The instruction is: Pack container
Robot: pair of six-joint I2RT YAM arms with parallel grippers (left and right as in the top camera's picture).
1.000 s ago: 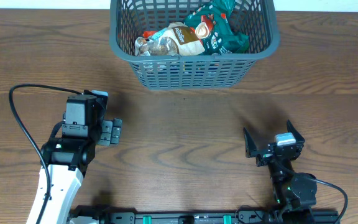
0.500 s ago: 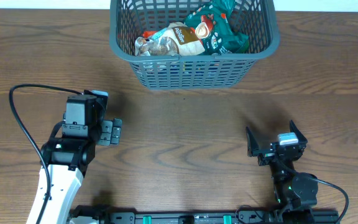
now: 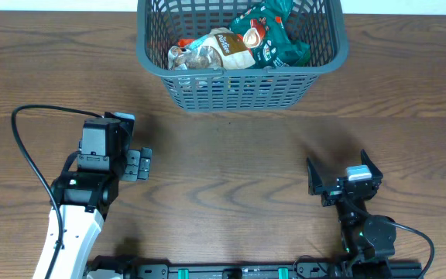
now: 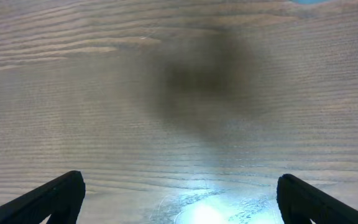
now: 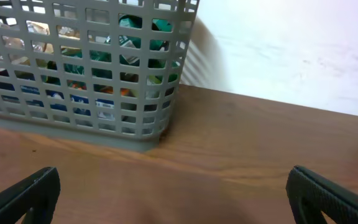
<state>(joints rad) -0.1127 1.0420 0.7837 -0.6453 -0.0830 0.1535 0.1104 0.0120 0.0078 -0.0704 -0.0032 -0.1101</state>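
The dark grey lattice basket stands at the far middle of the table, holding several snack packs: a tan bag, a green bag and a clear wrapped pack. It also shows in the right wrist view, packs visible through its slots. My left gripper is open and empty at the near left, low over bare wood. My right gripper is open and empty at the near right, facing the basket.
Brown wood table with a pale wall behind its far edge. A black cable loops beside the left arm. A rail runs along the near edge.
The right gripper has not moved. The left arm and the basket have not moved.
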